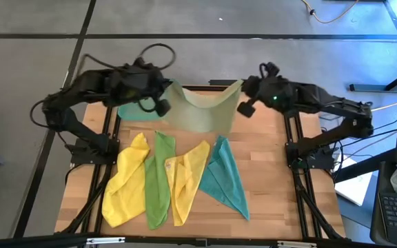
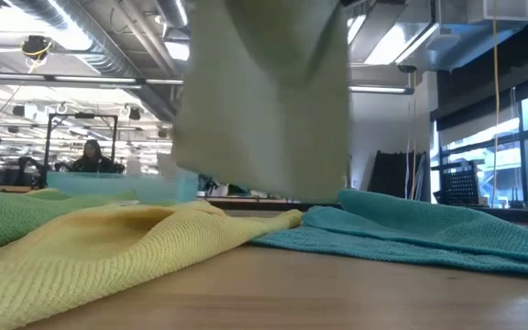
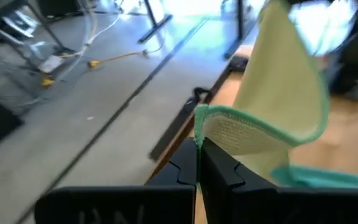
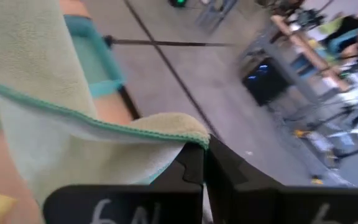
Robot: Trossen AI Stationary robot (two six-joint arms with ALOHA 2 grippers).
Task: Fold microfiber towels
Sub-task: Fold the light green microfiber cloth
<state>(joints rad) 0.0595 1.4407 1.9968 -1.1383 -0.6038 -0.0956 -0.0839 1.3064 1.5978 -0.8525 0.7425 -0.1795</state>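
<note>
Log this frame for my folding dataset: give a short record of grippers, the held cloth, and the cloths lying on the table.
left gripper: shut on a corner of the pale olive-green microfiber towel
right gripper: shut on its other top corner
held towel: hanging between both arms above the wooden table
lying: two yellow towels, bright green towel, teal towel
behind: teal tray

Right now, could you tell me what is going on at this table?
Both arms hold the pale olive-green towel up over the far side of the table. The left gripper is shut on one corner, the right gripper on another. Two yellow towels, a bright green towel and a teal towel lie crumpled, unfolded, nearer the front.
</note>
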